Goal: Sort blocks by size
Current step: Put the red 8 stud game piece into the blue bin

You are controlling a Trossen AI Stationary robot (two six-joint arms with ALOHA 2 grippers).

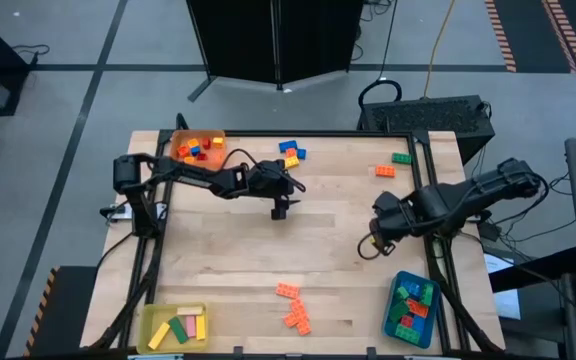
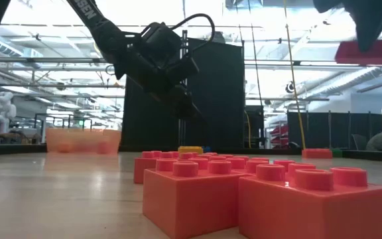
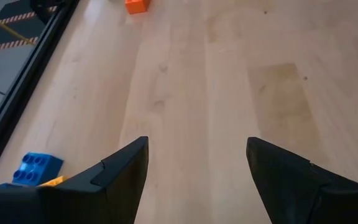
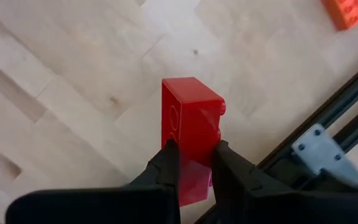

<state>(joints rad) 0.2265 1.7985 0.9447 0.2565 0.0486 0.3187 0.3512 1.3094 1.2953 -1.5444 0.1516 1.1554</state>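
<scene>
While gripped by right end effector point(image 4: 194, 163), red block point(image 4: 190, 127) points away.

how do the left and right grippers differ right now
The left gripper has its fingers spread wide with nothing between them; the right gripper is shut on a red block. The left hangs over the table's middle near the far side, the right by the right edge. Both are dark two-finger grippers above bare wood.

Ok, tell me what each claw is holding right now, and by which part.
The right claw pinches a red block by one end, across its flat sides, above the table. The left claw is open and holds nothing.
</scene>
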